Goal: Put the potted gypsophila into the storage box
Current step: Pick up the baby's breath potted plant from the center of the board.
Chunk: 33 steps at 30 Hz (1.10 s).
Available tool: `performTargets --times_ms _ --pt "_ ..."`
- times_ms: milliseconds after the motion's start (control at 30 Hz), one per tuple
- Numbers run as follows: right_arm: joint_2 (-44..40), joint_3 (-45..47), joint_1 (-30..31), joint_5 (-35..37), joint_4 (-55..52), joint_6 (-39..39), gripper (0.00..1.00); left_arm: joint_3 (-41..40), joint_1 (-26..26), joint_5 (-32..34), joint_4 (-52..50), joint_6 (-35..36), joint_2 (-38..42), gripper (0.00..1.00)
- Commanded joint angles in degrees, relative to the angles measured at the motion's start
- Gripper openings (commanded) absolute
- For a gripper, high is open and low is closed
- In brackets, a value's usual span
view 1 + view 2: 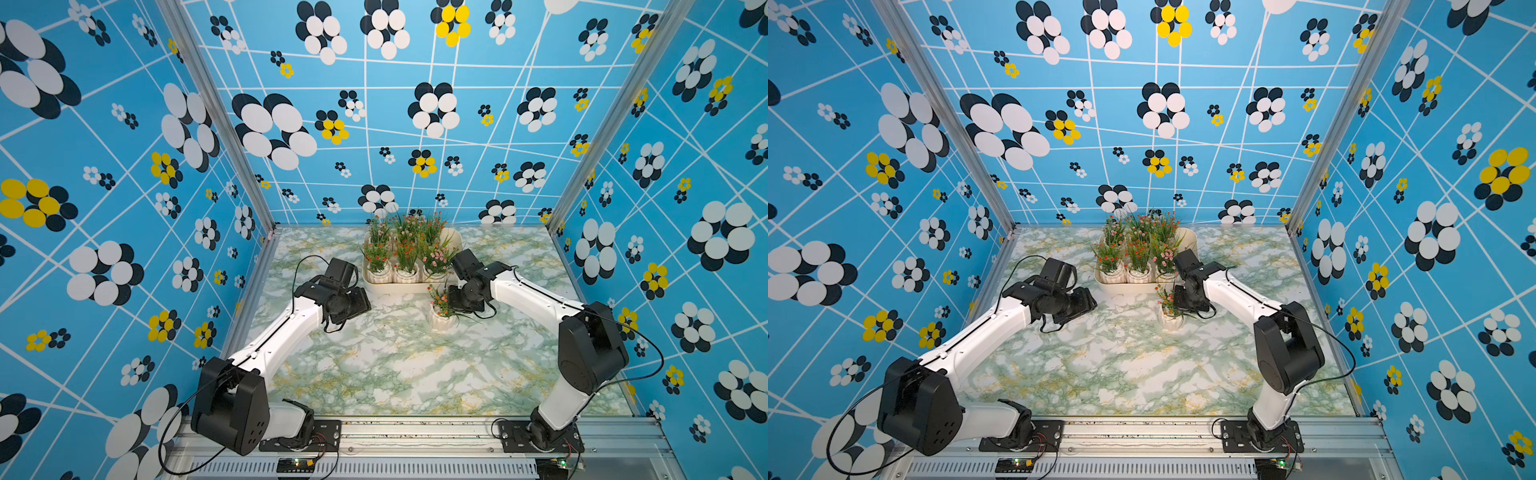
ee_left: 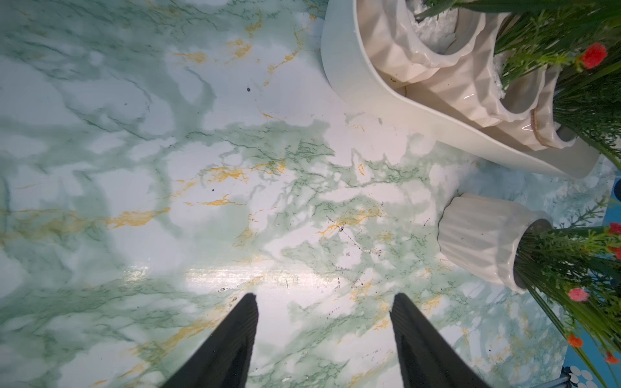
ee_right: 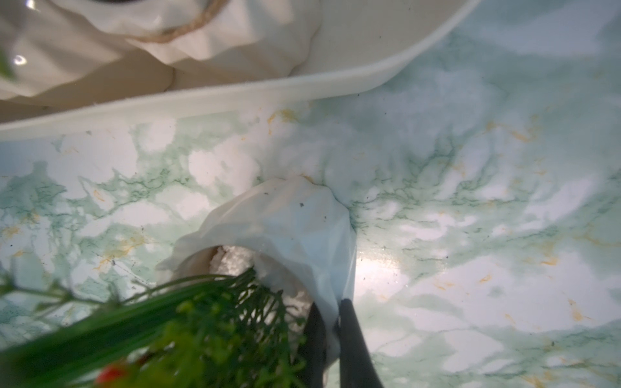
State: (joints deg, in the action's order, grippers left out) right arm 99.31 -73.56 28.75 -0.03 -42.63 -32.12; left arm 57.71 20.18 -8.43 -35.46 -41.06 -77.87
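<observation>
6 of 7 potted gypsophila (image 1: 406,266) (small artificial plants with thin green grassy leaves, tiny red, orange or pink blossoms, and white ribbed pots) stand inside the storage box (image 1: 395,287). It is a shallow cream-white rectangular plastic tray with rounded corners, at 12 o'clock on the green-and-white marble-patterned table (image 1: 395,365). Both top views show 2 rows of 3. The foliage is crowded and the back-row pots are mostly hidden.

1 is outside: the last potted gypsophila (image 1: 440,321), on the table just beside the box's near rim, about 5 o'clock from the box centre. The left wrist view shows a strip of bare table between pot and box.

Right gripper (image 3: 331,312): fingers clamped on that pot's wall at the mouth, 1 inside and 1 outside, with the white wall pinched between. The base looks to be on the table. Whether it is lifted at all, I cannot tell.

Left gripper (image 2: 325,302): fingers spread, nothing between them, over bare table about 8 o'clock from the box.

Judgement: nearly done. Pot 7 is grasped. Lifting it, carrying it toward 12 o'clock over the low rim and setting it down remain. Free floor seems to lie at the box's 3 o'clock end, partly screened by leaves.

Count: 7 plants, 1 box, 2 grippers.
</observation>
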Motion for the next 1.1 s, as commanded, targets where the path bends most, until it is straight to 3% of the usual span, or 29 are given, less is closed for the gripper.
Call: performTargets --times_ms 0,233,567,933,1067 --pt "-2.0 -2.6 0.1 1.7 -4.7 1.5 0.00 -0.6 -0.9 -1.0 0.8 0.9 1.0 0.67" --pt "-4.3 -7.4 -2.9 0.0 -10.5 4.8 0.00 -0.5 -2.0 -1.5 0.8 1.5 1.0 0.67" --pt "-8.1 -12.2 -13.8 -2.3 -16.6 10.0 0.00 0.2 -2.3 -2.7 2.0 1.6 -0.8 0.67" --pt "-5.0 -17.6 -20.9 -0.7 -12.2 8.8 0.00 2.3 -2.6 -2.3 0.2 2.2 -2.2 0.66" --pt "-1.1 -24.0 -21.5 -0.9 -11.2 8.3 0.00 2.9 -2.4 -2.0 -0.4 2.0 -2.1 0.67"
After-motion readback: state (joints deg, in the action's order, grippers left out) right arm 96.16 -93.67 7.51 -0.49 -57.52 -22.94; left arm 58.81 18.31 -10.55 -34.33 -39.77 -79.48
